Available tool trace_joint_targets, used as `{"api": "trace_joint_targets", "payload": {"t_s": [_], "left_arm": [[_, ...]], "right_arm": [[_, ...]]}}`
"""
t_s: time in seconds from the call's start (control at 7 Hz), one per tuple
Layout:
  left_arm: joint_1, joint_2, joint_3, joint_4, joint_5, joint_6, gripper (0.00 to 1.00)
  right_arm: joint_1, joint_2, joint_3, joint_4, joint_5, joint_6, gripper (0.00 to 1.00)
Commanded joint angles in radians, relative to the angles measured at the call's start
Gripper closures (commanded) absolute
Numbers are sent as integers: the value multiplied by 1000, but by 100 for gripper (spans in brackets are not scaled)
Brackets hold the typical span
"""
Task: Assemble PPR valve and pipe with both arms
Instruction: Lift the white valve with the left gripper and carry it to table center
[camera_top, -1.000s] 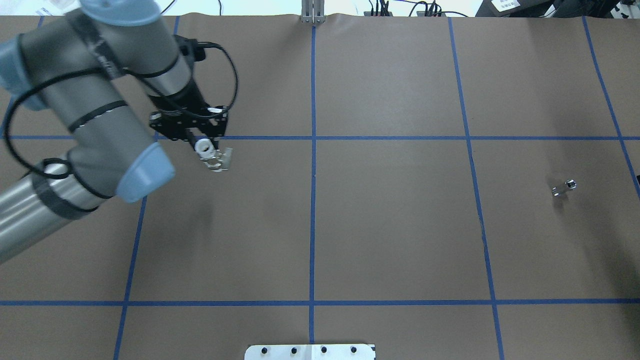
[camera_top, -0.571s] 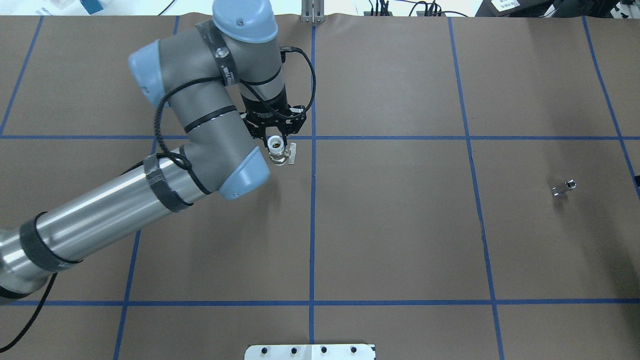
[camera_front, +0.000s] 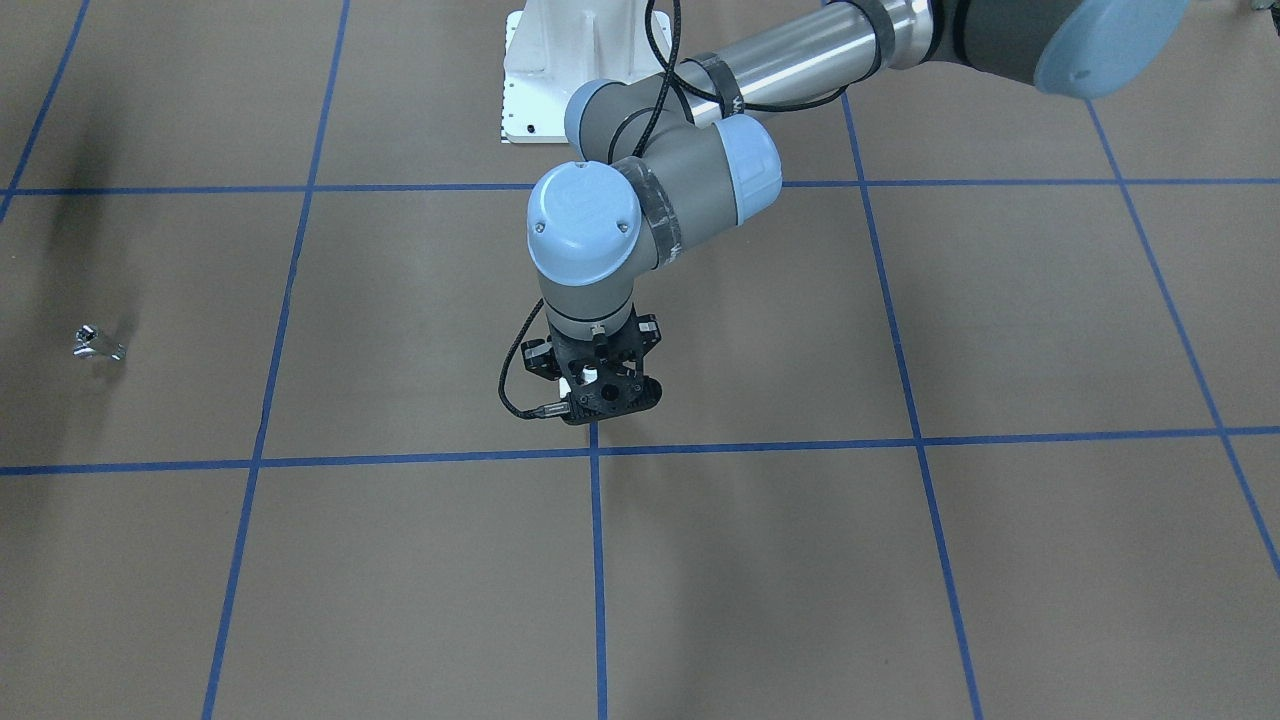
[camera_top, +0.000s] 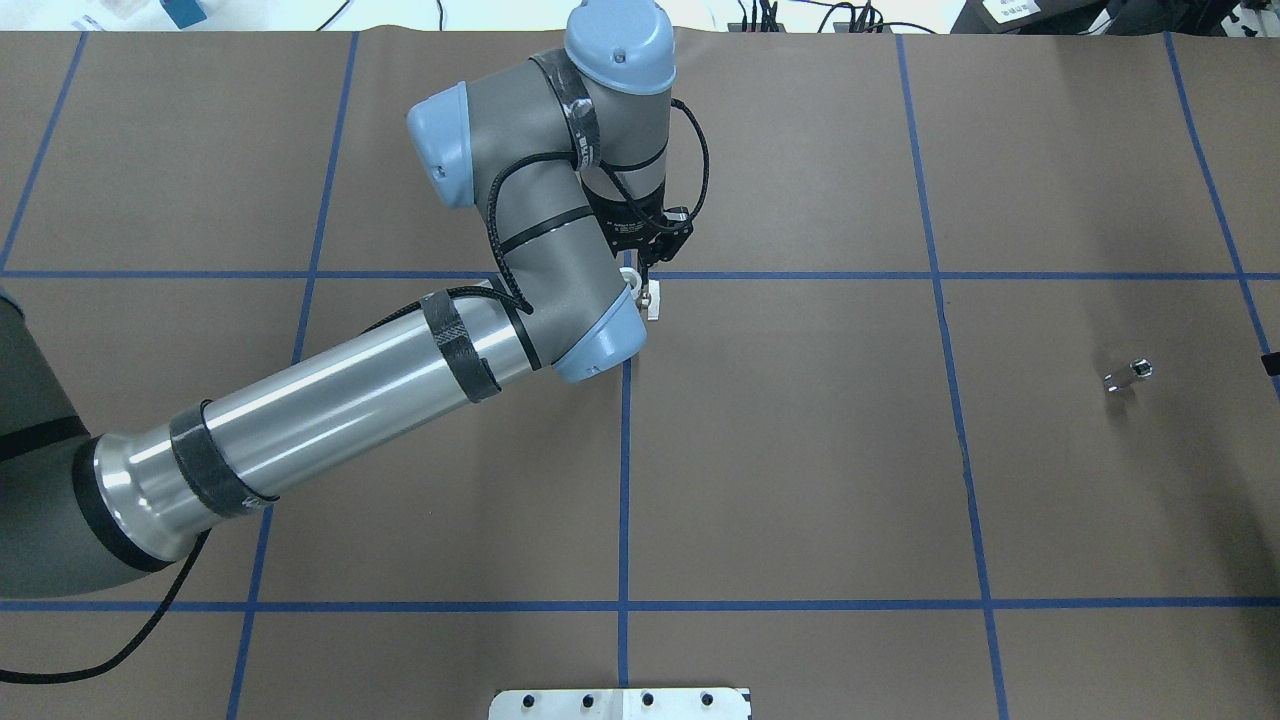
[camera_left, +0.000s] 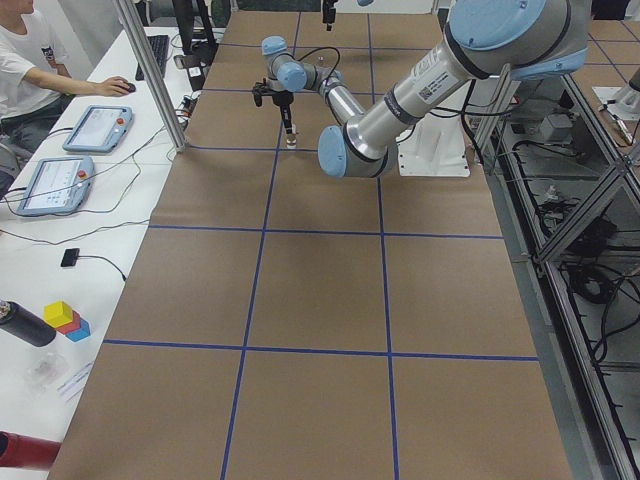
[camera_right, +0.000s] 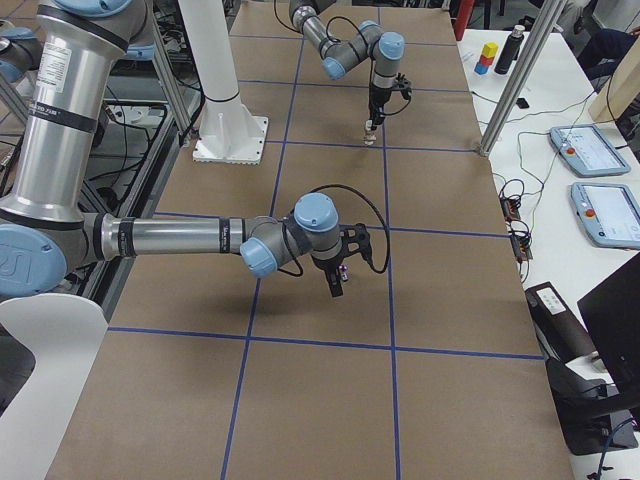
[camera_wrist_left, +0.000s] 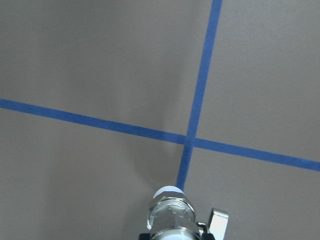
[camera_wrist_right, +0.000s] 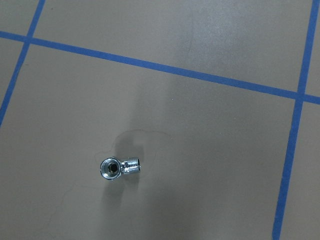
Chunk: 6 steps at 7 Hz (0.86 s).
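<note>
From overhead, can make out only a white tip of the PPR valve (camera_top: 652, 298); hidden otherwise behind the blue cap of the left arm (camera_top: 600, 345). Same for the fingertips of the left gripper (camera_top: 640, 275) – covered, so no clear sight of the hold there. From the front, also covered, by the black gripper body. In the left wrist view, cut off at the bottom edge, near end and side handle only in part. Too small in the right side view to judge: the jaws of the left gripper. Too small from the front for any shape – the pipe (camera_front: 97, 345).
</note>
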<state>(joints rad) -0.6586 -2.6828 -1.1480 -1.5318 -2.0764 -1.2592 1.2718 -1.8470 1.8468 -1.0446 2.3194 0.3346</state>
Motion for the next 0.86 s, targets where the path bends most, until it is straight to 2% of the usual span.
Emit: {"api": "trace_joint_targets", "payload": {"t_s": [0.0,0.71], "left_arm": [[16,0,5,-5,7,-6,100],[30,6,7,-36,22,-26,100]], "right_arm": [[-5,0,0,0,-5,0,0],[-22,0,0,0,-6,0,0]]}}
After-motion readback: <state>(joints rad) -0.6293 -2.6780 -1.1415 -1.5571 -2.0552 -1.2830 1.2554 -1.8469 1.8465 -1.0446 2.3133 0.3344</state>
